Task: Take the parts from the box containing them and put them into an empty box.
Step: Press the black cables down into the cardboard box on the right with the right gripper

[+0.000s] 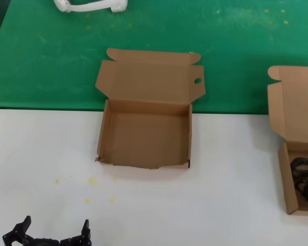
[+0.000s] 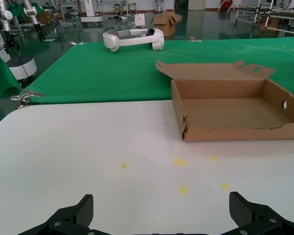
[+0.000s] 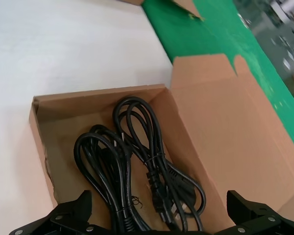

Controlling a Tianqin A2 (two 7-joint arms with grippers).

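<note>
The empty box (image 1: 146,136), a shallow brown tray whose open lid has a round hole (image 1: 197,81) in one ear, sits mid-table; it also shows in the left wrist view (image 2: 225,113). The box containing the parts (image 1: 287,177) stands at the right edge, lid up. Black cable bundles (image 1: 305,179) lie inside it. In the right wrist view my right gripper (image 3: 159,205) hovers open just above these cables (image 3: 137,156), over the box (image 3: 93,100); nothing is held. My left gripper (image 1: 54,233) is open and empty at the near left, low over the white table (image 2: 161,210).
A white device (image 1: 90,5) lies on the green mat (image 1: 51,56) behind the boxes, also in the left wrist view (image 2: 132,38). A metal clamp (image 2: 24,95) sits at the table's left edge. Small yellow spots (image 1: 92,180) mark the white table.
</note>
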